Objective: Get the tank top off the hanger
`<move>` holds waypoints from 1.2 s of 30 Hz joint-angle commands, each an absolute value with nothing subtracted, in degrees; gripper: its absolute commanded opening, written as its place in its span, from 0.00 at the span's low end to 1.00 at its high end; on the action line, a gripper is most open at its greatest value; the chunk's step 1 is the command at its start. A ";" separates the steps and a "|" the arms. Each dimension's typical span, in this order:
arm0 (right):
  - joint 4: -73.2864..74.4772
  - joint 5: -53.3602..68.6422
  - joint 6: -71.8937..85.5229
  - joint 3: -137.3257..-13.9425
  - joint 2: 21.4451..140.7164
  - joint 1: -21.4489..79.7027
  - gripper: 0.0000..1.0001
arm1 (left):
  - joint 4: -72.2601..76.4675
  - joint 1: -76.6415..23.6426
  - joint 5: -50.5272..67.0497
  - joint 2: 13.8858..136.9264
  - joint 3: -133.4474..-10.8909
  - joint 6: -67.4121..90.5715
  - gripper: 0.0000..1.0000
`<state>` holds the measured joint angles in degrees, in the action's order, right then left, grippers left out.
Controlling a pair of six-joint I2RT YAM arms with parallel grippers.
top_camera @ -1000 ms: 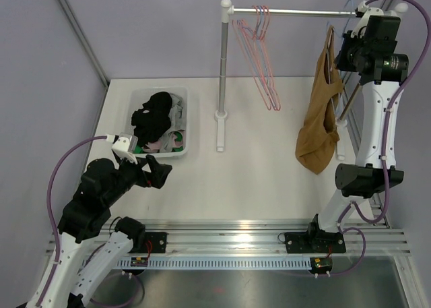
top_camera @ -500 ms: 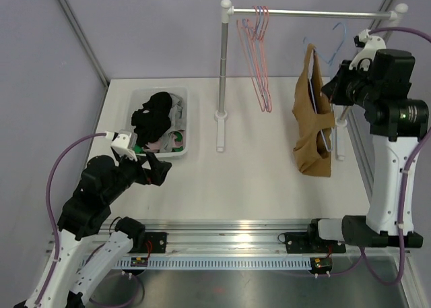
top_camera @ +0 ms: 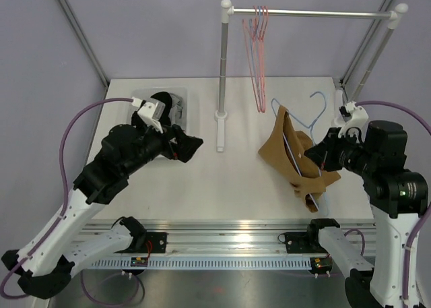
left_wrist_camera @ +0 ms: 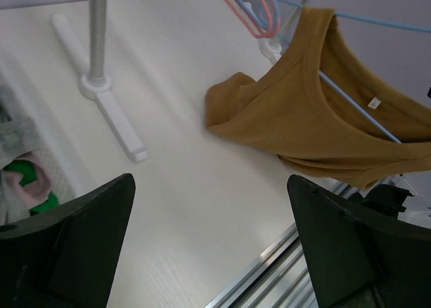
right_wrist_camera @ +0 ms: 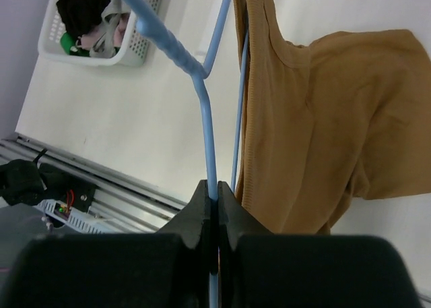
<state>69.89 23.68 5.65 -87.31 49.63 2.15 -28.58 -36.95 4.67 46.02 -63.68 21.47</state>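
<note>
A mustard-brown tank top [top_camera: 288, 153] hangs on a light blue wire hanger [top_camera: 314, 116], off the rail and held over the table's right half. My right gripper [top_camera: 316, 157] is shut on the hanger's wire [right_wrist_camera: 209, 143]; the tank top [right_wrist_camera: 316, 119] drapes to its right in the right wrist view. My left gripper [top_camera: 191, 146] is open and empty above the table's left half. In the left wrist view the tank top [left_wrist_camera: 316, 116] and hanger wire [left_wrist_camera: 350, 99] lie ahead at upper right, well apart from the fingers [left_wrist_camera: 350, 247].
A clothes rail [top_camera: 310, 13] on two posts spans the back, with several pink and blue hangers [top_camera: 258, 58] on its left part. A white basket [top_camera: 182, 106] of clothes sits at the left, partly behind my left arm. The rail's post foot [left_wrist_camera: 111, 109] stands at left.
My right gripper has carried the hanger with the tank top off the rail, down and towards the table's front. My left arm has risen and reached right, over the basket.
</note>
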 commanded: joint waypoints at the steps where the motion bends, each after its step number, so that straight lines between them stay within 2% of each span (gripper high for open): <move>1: 70.93 30.84 7.03 -83.69 44.48 3.33 0.00 | -19.61 -45.75 -4.79 50.43 -66.97 21.71 0.99; 7: 73.47 32.43 6.95 -80.78 41.22 7.55 0.00 | -12.75 -59.99 -15.61 58.61 -68.81 18.38 0.99; 10: 73.13 37.34 6.42 -79.46 39.91 10.01 0.00 | -9.41 -64.93 -20.90 63.71 -69.87 16.79 0.99; 13: 72.42 41.21 6.41 -79.89 38.50 11.07 0.00 | -9.40 -66.00 -22.14 68.11 -71.98 17.75 0.98; 16: 71.98 42.98 6.50 -80.86 38.06 11.86 0.00 | -8.88 -66.80 -22.76 70.92 -72.60 18.19 0.91; 17: 71.98 42.80 6.42 -81.03 38.06 12.04 0.00 | -8.79 -66.80 -22.85 71.45 -72.51 18.37 0.87; 18: 71.81 42.45 6.33 -81.30 38.32 12.65 0.00 | -8.01 -66.88 -22.85 72.41 -71.81 18.80 0.72; 21: 71.54 43.32 6.42 -81.21 38.67 12.66 0.00 | -6.34 -66.97 -22.59 72.51 -71.11 18.63 0.69; 24: 70.75 44.47 6.42 -80.77 38.58 12.75 0.00 | -5.36 -66.88 -21.97 73.39 -70.84 17.67 0.58; 25: 70.66 44.56 6.42 -80.68 38.58 12.92 0.00 | -5.45 -66.88 -22.06 73.82 -71.36 17.40 0.47; 27: 70.49 44.56 6.24 -81.12 38.67 13.09 0.00 | -5.97 -66.88 -22.24 75.05 -71.98 17.14 0.37; 30: 70.31 44.39 5.89 -81.91 39.20 13.45 0.00 | -7.03 -66.88 -22.76 76.29 -73.03 16.88 0.10; 32: 70.57 43.25 5.71 -82.26 39.64 13.88 0.00 | -7.56 -66.88 -23.64 76.29 -73.04 17.14 0.00; 36: 70.58 40.62 4.75 -81.74 40.52 14.94 0.00 | -9.48 -66.88 -28.89 74.19 -71.81 18.27 0.00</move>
<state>73.52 41.21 5.82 -80.18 39.64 13.54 -10.46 -66.74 -21.98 76.18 -70.37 17.39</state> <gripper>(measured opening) 0.034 0.025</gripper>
